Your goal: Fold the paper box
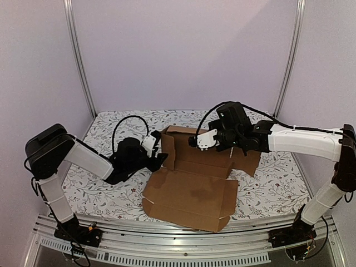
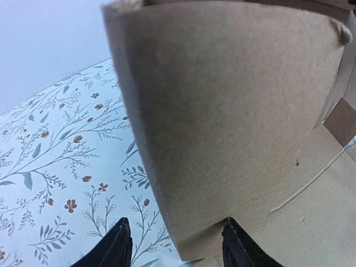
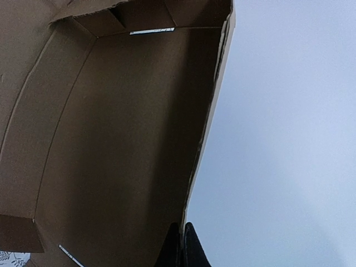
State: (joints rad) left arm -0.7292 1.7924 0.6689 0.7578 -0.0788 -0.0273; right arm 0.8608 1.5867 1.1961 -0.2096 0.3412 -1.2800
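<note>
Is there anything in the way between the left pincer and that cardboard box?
Nothing visible. The open left pincer sits right at the paper box, the raised wall's lower corner between its fingers.

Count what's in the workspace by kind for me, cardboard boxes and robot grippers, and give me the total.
Cardboard boxes: 1, the paper box, lying partly folded on the floral cloth.
Robot grippers: 2, the left gripper with its fingers apart and the right gripper pinched on a box wall edge.
Total: 3
</note>
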